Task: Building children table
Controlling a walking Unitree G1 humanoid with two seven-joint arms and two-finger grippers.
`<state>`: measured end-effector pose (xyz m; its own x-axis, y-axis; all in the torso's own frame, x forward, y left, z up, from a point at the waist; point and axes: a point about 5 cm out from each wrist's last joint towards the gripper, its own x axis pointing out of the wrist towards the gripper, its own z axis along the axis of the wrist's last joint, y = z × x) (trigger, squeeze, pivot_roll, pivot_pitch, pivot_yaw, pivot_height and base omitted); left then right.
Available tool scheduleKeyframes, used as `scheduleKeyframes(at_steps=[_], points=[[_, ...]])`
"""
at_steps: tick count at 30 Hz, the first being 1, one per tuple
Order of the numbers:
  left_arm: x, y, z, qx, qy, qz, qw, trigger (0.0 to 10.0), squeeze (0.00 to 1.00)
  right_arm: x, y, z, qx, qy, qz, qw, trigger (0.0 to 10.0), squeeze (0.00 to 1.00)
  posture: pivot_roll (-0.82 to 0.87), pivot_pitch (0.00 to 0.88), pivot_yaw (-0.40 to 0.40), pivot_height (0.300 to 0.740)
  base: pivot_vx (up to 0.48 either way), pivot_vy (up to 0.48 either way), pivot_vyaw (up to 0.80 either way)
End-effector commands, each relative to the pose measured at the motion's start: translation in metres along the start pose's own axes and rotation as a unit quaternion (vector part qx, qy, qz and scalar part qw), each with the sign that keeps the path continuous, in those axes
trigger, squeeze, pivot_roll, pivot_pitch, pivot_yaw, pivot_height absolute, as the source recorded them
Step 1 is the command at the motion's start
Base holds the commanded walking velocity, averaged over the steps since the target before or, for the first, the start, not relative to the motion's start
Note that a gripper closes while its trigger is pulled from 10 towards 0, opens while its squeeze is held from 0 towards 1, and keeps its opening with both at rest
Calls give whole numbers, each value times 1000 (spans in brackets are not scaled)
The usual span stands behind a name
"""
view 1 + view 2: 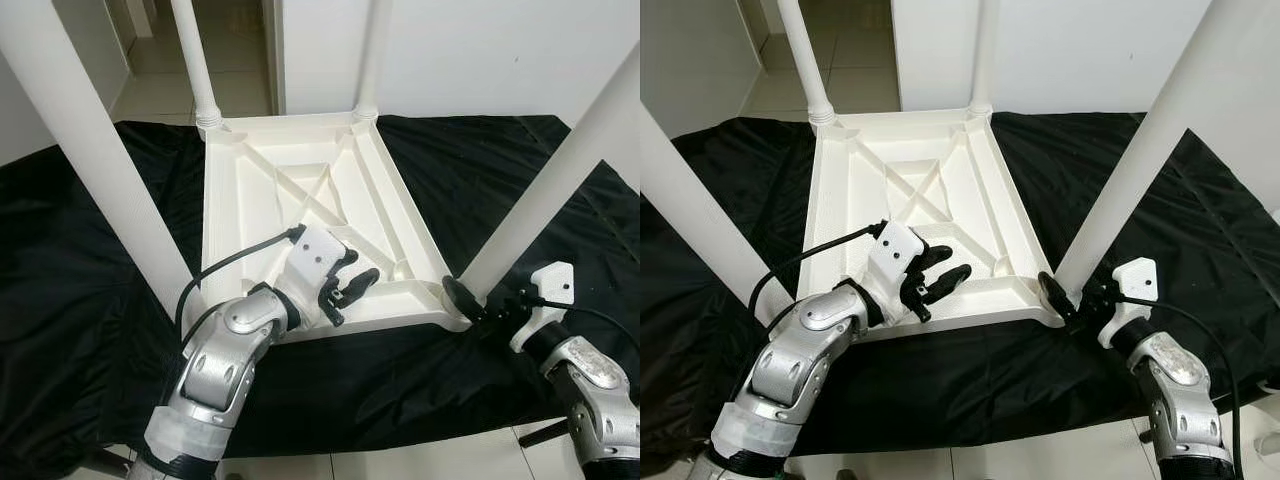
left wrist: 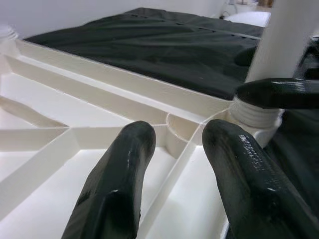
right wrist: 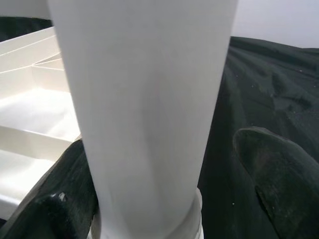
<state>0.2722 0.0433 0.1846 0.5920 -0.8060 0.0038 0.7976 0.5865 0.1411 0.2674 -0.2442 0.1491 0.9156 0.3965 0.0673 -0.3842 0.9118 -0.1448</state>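
- The white tabletop [image 1: 300,190] was laid upside down on a black cloth [image 1: 80,260], its ribbed underside turned upward, four white legs standing from its corners.
- The left gripper [image 1: 352,285] was held over the near edge of the tabletop with its fingers [image 2: 117,184] parted and nothing between them.
- The right gripper [image 1: 1072,292] was placed at the base of the near right leg [image 1: 1140,150] — one finger seen on each side of it, but not gripping, with a gap between the leg and the right finger.
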Motion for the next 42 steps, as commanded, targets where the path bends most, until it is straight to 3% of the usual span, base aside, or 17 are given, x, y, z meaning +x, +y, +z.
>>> scheduleKeyframes(at_steps=[1,5,9,14,15,16,17,18,19,31,32,33,34,40,41,42], points=[[-1,-9,-2,10,6,-53,999,10000,0,4,0,5,-8,-2,-10,1000,10000,0,-121,67,36,740,0,0,0],[0,-9,-3,13,10,-54,998,10000,0,6,0,6,-13,-2,-9,1000,10000,0,-122,63,41,740,0,0,0],[3,-11,-3,-14,8,-67,998,10000,0,12,7,7,-59,7,30,998,10000,0,-139,42,52,740,0,0,0],[8,-15,-3,-44,16,-89,995,10000,0,20,10,10,-63,15,76,995,10000,0,-133,21,52,740,0,0,0],[9,-15,-3,-46,14,-89,995,10000,0,22,11,10,-64,18,85,994,9373,0,-125,16,50,740,0,0,0],[9,-15,-3,-46,14,-89,995,10000,0,22,11,10,-64,18,85,994,9373,0,-125,16,50,740,0,0,0],[11,-17,-3,-41,14,-87,995,10000,0,23,12,7,-60,26,99,993,3059,0,-116,14,43,740,0,0,0],[11,-17,-3,-41,14,-87,995,10000,0,23,12,7,-60,26,99,993,3059,0,-116,14,43,740,0,0,0],[10,-18,-3,-38,16,-87,995,10000,0,23,13,5,-61,32,105,992,0,0,-109,16,39,740,0,0,0],[8,-18,-11,-7,30,-66,997,10000,0,17,11,-9,-50,63,93,992,0,0,-82,0,23,740,0,0,0],[8,-17,-11,-3,32,-63,998,10000,0,17,12,-9,-47,63,88,993,7294,0,-82,0,22,740,0,0,0],[8,-16,-12,0,33,-61,998,10000,0,16,13,-10,-45,63,86,993,7294,0,-82,0,22,740,0,0,0],[8,-15,-13,2,35,-58,998,10000,0,17,15,-11,-39,64,79,994,10000,0,-81,0,18,740,0,0,0],[9,-12,-14,0,35,-50,998,10000,0,19,23,-14,-3,56,25,998,10000,0,-82,0,18,740,0,0,0],[9,-13,-14,-8,33,-57,998,10000,1000,20,26,-14,8,53,-2,999,10000,0,-82,0,18,740,0,0,0],[8,-14,-15,-9,34,-62,997,10000,1000,20,28,-15,18,50,-25,998,10000,0,-82,0,18,740,0,0,0]])
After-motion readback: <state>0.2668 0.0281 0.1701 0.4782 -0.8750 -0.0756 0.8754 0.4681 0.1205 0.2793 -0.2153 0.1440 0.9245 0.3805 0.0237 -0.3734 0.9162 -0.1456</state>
